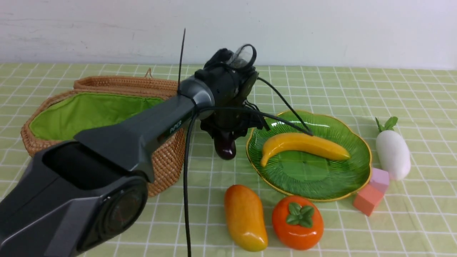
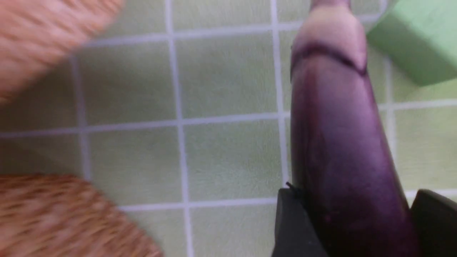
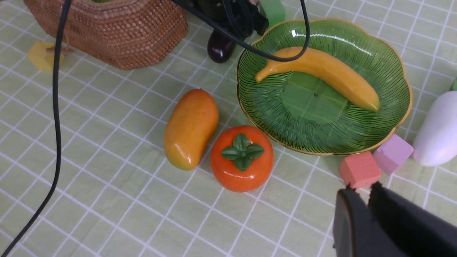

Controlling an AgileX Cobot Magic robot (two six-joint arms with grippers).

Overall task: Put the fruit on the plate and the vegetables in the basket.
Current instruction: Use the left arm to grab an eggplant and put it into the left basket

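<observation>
My left gripper (image 1: 224, 132) is shut on the dark purple eggplant (image 1: 225, 148), which lies between the basket (image 1: 167, 157) and the plate (image 1: 342, 185). In the left wrist view the black fingers (image 2: 291, 221) press both sides of the eggplant (image 2: 335, 135). The banana (image 1: 303, 144) lies across the green plate. Mango (image 1: 245, 217) and persimmon (image 1: 298, 221) lie on the cloth in front of the plate. The white radish (image 1: 392, 153) lies to its right. My right gripper (image 3: 360, 189) hovers shut and empty near the salmon cube (image 3: 358, 168).
The basket's wicker lid (image 1: 125, 84) stands open behind its green lining (image 1: 89, 110). A lilac cube (image 1: 379, 178) and the salmon cube (image 1: 367, 200) sit between plate and radish. A green cube (image 2: 417, 39) lies beyond the eggplant. The left arm's black cables (image 1: 282, 119) cross the plate's rim.
</observation>
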